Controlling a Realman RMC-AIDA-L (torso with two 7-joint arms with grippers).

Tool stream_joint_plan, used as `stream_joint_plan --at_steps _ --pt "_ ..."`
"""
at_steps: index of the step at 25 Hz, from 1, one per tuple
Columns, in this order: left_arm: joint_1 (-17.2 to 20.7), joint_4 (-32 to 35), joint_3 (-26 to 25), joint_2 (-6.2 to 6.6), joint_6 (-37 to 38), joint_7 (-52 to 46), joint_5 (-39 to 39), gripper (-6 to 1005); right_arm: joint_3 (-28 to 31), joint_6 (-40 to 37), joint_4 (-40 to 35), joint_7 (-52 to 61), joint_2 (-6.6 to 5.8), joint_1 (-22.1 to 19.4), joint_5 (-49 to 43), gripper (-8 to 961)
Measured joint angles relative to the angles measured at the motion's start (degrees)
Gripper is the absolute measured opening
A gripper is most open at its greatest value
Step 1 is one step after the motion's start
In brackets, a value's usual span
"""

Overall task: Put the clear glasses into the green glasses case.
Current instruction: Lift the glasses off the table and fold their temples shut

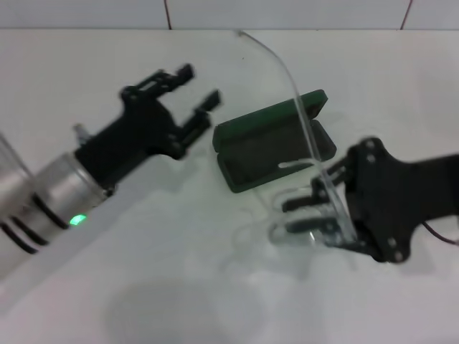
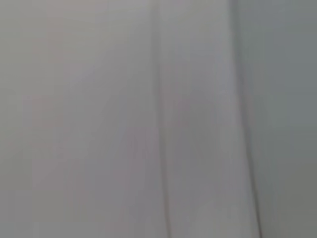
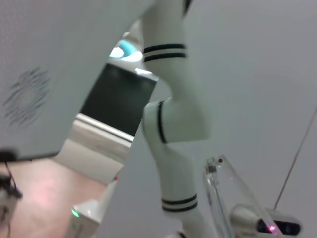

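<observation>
Right gripper [image 1: 315,215] clamps the glasses [image 1: 305,136] beside the open case [image 1: 269,147]; lens hard to trace. Left gripper [image 1: 193,93] hovers, fingers apart

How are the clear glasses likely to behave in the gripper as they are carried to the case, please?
The clear glasses look thin and all plastic, so probably light. One long arm sticks up and away from the right gripper, so it may flex or snag on the open green glasses case. The smooth lens could slip or pivot. The left gripper hovers open beside the case.
</observation>
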Motion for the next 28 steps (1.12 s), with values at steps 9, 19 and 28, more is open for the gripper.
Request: stream_joint_plan --at_steps 9,19,28 --pt "0.66 9.05 -0.01 -0.44 -1.97 19.85 1.78 518 0.09 3.81 2.02 23.07 -0.49 5.55 0.20 118" --pt "-0.49 10.60 -0.03 -0.49 -1.84 21.26 2.96 519 -0.36 3.89 3.13 30.97 -0.79 6.68 -1.82 118" --pt "0.13 12.09 -0.03 -0.37 1.33 21.86 4.16 519 0.05 4.27 9.32 31.33 -1.22 9.30 -3.31 118"
